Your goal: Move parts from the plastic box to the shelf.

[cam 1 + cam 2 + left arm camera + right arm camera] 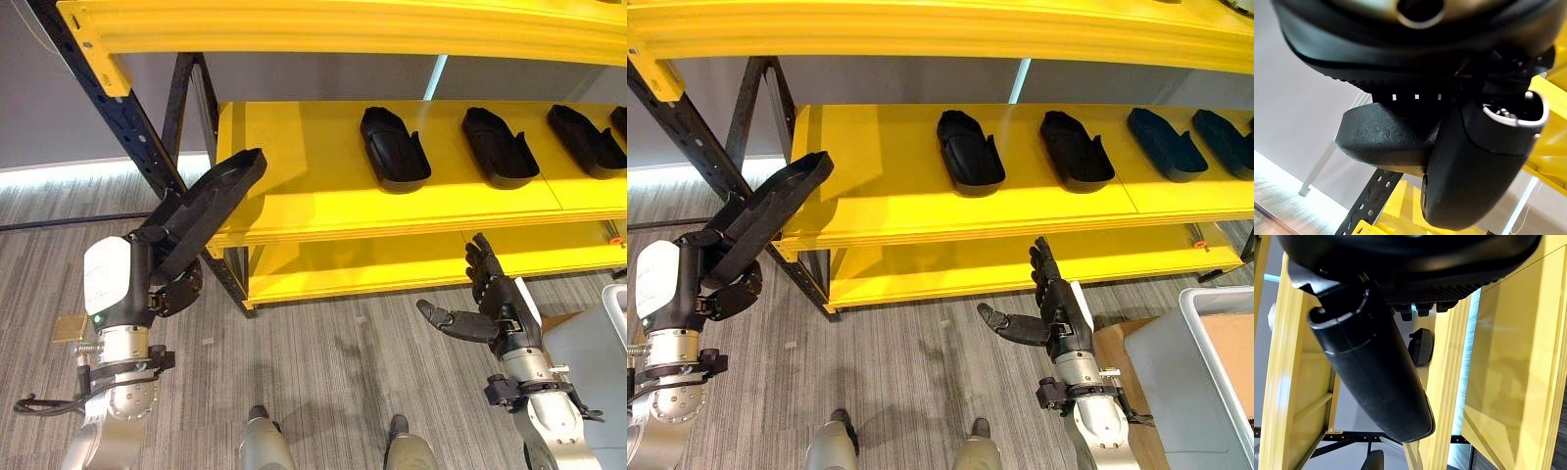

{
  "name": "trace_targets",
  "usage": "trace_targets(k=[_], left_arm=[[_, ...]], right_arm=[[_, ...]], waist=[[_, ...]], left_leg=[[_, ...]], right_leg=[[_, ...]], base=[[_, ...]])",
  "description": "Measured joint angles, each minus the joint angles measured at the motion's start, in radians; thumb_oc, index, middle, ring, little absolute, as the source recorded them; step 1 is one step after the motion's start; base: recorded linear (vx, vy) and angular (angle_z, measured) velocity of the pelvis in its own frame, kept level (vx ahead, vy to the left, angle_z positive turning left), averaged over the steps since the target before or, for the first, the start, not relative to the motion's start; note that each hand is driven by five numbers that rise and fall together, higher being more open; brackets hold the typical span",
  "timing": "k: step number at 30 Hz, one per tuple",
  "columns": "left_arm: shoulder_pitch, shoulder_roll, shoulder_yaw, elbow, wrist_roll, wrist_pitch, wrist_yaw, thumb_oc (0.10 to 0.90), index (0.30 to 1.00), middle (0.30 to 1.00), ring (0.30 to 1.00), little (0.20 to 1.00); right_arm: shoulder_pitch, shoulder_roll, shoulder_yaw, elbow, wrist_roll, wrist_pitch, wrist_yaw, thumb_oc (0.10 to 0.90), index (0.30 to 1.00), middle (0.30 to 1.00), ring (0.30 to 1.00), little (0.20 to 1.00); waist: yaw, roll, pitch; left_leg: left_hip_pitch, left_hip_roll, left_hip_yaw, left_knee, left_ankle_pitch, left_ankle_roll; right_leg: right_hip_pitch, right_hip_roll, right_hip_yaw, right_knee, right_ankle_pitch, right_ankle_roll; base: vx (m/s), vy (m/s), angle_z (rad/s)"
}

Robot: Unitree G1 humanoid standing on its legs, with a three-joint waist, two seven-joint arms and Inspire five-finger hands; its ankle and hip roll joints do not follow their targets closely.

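Observation:
My left hand (168,284) is shut on a long black moulded part (206,206), holding it tilted up toward the left end of the yellow shelf (323,196). The part's far tip reaches the shelf's front corner. In the left wrist view the part (1386,139) shows past the thumb (1474,171). Several matching black parts (394,147) lie in a row on the middle shelf board. My right hand (490,304) hovers open and empty below the shelf's front edge, fingers straight and thumb out. A grey plastic box (1215,382) sits at the lower right.
A black slotted upright (118,108) of the rack stands just left of the held part. A lower yellow board (392,264) sits near the floor. The left part of the middle board (872,166) is bare. Grey plank floor lies in front.

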State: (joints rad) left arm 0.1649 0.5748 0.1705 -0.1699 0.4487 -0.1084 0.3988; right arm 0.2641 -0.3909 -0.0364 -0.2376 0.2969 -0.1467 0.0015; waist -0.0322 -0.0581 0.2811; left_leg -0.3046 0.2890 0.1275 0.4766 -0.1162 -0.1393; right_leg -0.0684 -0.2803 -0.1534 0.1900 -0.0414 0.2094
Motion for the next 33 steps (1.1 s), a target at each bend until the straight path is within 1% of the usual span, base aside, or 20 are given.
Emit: trace_targets(k=[2,4,6,7,9,12,13,16,19,20,21,22,23,24,26,27,28,29,30,33], left_arm=[[-0.028,0.001,-0.023,0.001,0.009,0.013,0.01,0.4,0.3,0.3,0.3,0.3],[-0.04,0.002,-0.033,0.005,0.027,0.024,0.017,0.4,0.3,0.3,0.3,0.3],[-0.08,0.001,-0.063,0.016,0.029,0.042,0.031,0.4,0.3,0.3,0.3,0.3],[-0.122,0.0,-0.092,0.032,0.029,0.049,0.051,0.4,0.3,0.3,0.3,0.3],[-0.158,-0.001,-0.121,0.051,0.029,0.067,0.091,0.4,0.3,0.3,0.3,0.3],[-0.207,-0.002,-0.154,0.088,0.028,0.086,0.122,0.4,0.3,0.3,0.3,0.3],[-0.235,-0.002,-0.171,0.099,0.027,0.093,0.139,0.4,0.3,0.3,0.3,0.3],[-0.306,-0.002,-0.188,0.115,0.027,0.101,0.169,0.4,0.3,0.3,0.3,0.3],[-0.389,-0.006,-0.217,0.152,0.025,0.115,0.202,0.4,0.3,0.3,0.3,0.3],[-0.397,-0.007,-0.216,0.158,0.024,0.118,0.206,0.4,0.3,0.3,0.3,0.3],[-0.413,-0.005,-0.217,0.164,0.018,0.125,0.214,0.4,0.3,0.3,0.3,0.3],[-0.462,-0.007,-0.229,0.179,-0.003,0.129,0.224,0.4,0.3,0.3,0.3,0.3],[-0.495,-0.018,-0.238,0.188,-0.026,0.131,0.224,0.4,0.3,0.3,0.3,0.3],[-0.52,-0.022,-0.238,0.204,-0.052,0.131,0.226,0.4,0.3,0.3,0.3,0.3],[-0.532,-0.033,-0.245,0.214,-0.075,0.135,0.224,0.4,0.3,0.3,0.3,0.3],[-0.557,-0.035,-0.258,0.23,-0.093,0.136,0.216,0.4,0.3,0.3,0.3,0.3],[-0.57,-0.035,-0.271,0.243,-0.093,0.136,0.211,0.4,0.3,0.3,0.3,0.3],[-0.585,-0.046,-0.289,0.248,-0.095,0.136,0.205,0.4,0.3,0.3,0.3,0.3],[-0.586,-0.064,-0.3,0.247,-0.118,0.134,0.206,0.4,0.3,0.3,0.3,0.3],[-0.587,-0.101,-0.311,0.251,-0.132,0.135,0.202,0.4,0.3,0.3,0.3,0.3]], right_arm=[[0.0,0.0,0.008,-0.001,0.0,0.0,0.008,0.9,1.0,1.0,1.0,1.0],[0.0,0.0,0.016,-0.003,0.001,0.0,0.013,0.9,1.0,1.0,1.0,1.0],[0.0,0.0,0.02,-0.003,0.013,0.0,0.013,0.9,1.0,1.0,1.0,1.0],[-0.004,-0.003,0.028,-0.004,0.022,0.001,0.015,0.9,1.0,1.0,1.0,1.0],[-0.012,-0.012,0.05,-0.004,0.022,0.004,0.017,0.9,1.0,1.0,1.0,1.0],[-0.025,-0.018,0.084,-0.004,0.022,0.008,0.021,0.9,1.0,1.0,1.0,1.0],[-0.033,-0.023,0.092,-0.004,0.022,0.008,0.021,0.9,1.0,1.0,1.0,1.0],[-0.071,-0.03,0.113,-0.003,0.022,0.013,0.023,0.9,1.0,1.0,1.0,1.0],[-0.079,-0.031,0.135,-0.003,0.022,0.015,0.021,0.9,1.0,1.0,1.0,1.0],[-0.081,-0.032,0.145,-0.003,0.022,0.016,0.022,0.9,1.0,1.0,1.0,1.0],[-0.081,-0.033,0.147,-0.007,0.023,0.015,0.021,0.9,1.0,1.0,1.0,1.0],[-0.081,-0.037,0.147,-0.006,0.024,0.015,0.021,0.9,1.0,1.0,1.0,1.0],[-0.078,-0.04,0.152,-0.005,0.031,0.016,0.02,0.9,1.0,1.0,1.0,1.0],[-0.093,-0.045,0.165,0.003,0.039,0.021,0.021,0.9,1.0,1.0,1.0,1.0],[-0.12,-0.05,0.177,0.004,0.04,0.023,0.02,0.9,1.0,1.0,1.0,1.0],[-0.122,-0.053,0.178,-0.003,0.04,0.023,0.019,0.9,1.0,1.0,1.0,1.0],[-0.119,-0.052,0.181,-0.005,0.04,0.022,0.019,0.9,1.0,1.0,1.0,1.0],[-0.112,-0.055,0.187,-0.01,0.04,0.022,0.018,0.9,1.0,1.0,1.0,1.0],[-0.123,-0.059,0.19,-0.01,0.04,0.021,0.013,0.9,1.0,1.0,1.0,1.0],[-0.124,-0.075,0.189,-0.01,0.039,0.021,-0.007,0.9,1.0,1.0,1.0,1.0]], waist=[[0.001,-0.014,-0.009],[-0.001,-0.019,-0.011],[-0.007,-0.019,-0.012],[-0.008,-0.019,-0.012],[-0.014,-0.02,-0.012],[-0.021,-0.021,-0.011],[-0.021,-0.021,-0.011],[-0.021,-0.025,-0.007],[-0.021,-0.033,0.002],[-0.023,-0.032,0.004],[-0.02,-0.028,0.007],[-0.024,-0.036,0.025],[-0.027,-0.047,0.032],[-0.027,-0.046,0.045],[-0.034,-0.029,0.055],[-0.04,-0.025,0.066],[-0.051,-0.033,0.068],[-0.059,-0.058,0.072],[-0.061,-0.049,0.079],[-0.102,-0.042,0.085]], left_leg=[[-0.023,0.0,-0.001,0.012,-0.002,0.006],[-0.031,0.002,-0.004,0.02,-0.002,0.008],[-0.053,0.002,-0.015,0.027,-0.003,0.012],[-0.076,0.002,-0.023,0.029,0.002,0.013],[-0.097,0.005,-0.024,0.028,0.012,0.012],[-0.104,0.009,-0.024,0.027,0.024,0.011],[-0.116,0.01,-0.026,0.029,0.025,0.01],[-0.162,0.021,-0.025,0.046,0.026,0.011],[-0.173,0.029,-0.026,0.062,0.026,0.012],[-0.174,0.035,-0.026,0.056,0.026,0.012],[-0.188,0.042,-0.025,0.055,0.027,0.012],[-0.205,0.047,-0.025,0.066,0.043,0.014],[-0.219,0.042,-0.029,0.07,0.055,0.007],[-0.222,0.04,-0.035,0.061,0.057,0.003],[-0.224,0.056,-0.044,0.024,0.06,0.001],[-0.226,0.072,-0.036,0.028,0.069,0.004],[-0.226,0.073,-0.03,0.032,0.078,0.002],[-0.218,0.066,-0.026,0.036,0.085,-0.006],[-0.217,0.079,-0.029,0.022,0.095,-0.011],[-0.208,0.08,-0.049,0.004,0.122,-0.013]], right_leg=[[-0.015,-0.004,0.001,-0.002,0.009,-0.004],[-0.016,-0.002,0.001,-0.009,0.016,-0.007],[-0.035,-0.001,-0.001,0.003,0.016,-0.006],[-0.057,0.0,-0.001,0.011,0.018,-0.007],[-0.091,0.006,0.003,0.026,0.021,-0.01],[-0.113,0.009,0.012,0.044,0.023,-0.012],[-0.129,0.01,0.015,0.053,0.019,-0.007],[-0.188,0.022,0.038,0.075,0.018,-0.006],[-0.215,0.026,0.051,0.11,0.017,-0.005],[-0.219,0.03,0.053,0.101,0.018,-0.005],[-0.229,0.039,0.055,0.12,0.013,-0.003],[-0.28,0.035,0.064,0.256,-0.042,-0.034],[-0.313,0.026,0.067,0.301,-0.067,-0.019],[-0.317,0.026,0.066,0.301,-0.076,-0.017],[-0.325,0.058,0.064,0.273,-0.076,-0.018],[-0.344,0.065,0.072,0.354,-0.103,-0.04],[-0.347,0.06,0.071,0.408,-0.128,-0.053],[-0.349,0.051,0.076,0.431,-0.171,-0.046],[-0.36,0.074,0.079,0.417,-0.154,-0.067],[-0.366,0.092,0.08,0.417,-0.15,-0.071]], base=[[0.0,-0.003,0.02],[-0.02,-0.005,0.02],[-0.05,-0.013,0.09],[-0.04,-0.013,0.05],[-0.06,-0.017,-0.04],[-0.09,-0.016,-0.06],[-0.09,-0.019,-0.06],[-0.07,-0.028,-0.15],[-0.05,-0.014,-0.11],[-0.06,-0.027,-0.12],[-0.05,-0.05,0.03],[-0.04,-0.048,0.31],[-0.05,-0.066,0.42],[-0.03,-0.051,0.12],[-0.03,-0.06,-0.31],[-0.02,-0.056,-0.18],[-0.02,-0.054,0.01],[-0.03,-0.057,-0.27],[-0.03,-0.055,-0.37],[-0.03,-0.056,-0.25]])
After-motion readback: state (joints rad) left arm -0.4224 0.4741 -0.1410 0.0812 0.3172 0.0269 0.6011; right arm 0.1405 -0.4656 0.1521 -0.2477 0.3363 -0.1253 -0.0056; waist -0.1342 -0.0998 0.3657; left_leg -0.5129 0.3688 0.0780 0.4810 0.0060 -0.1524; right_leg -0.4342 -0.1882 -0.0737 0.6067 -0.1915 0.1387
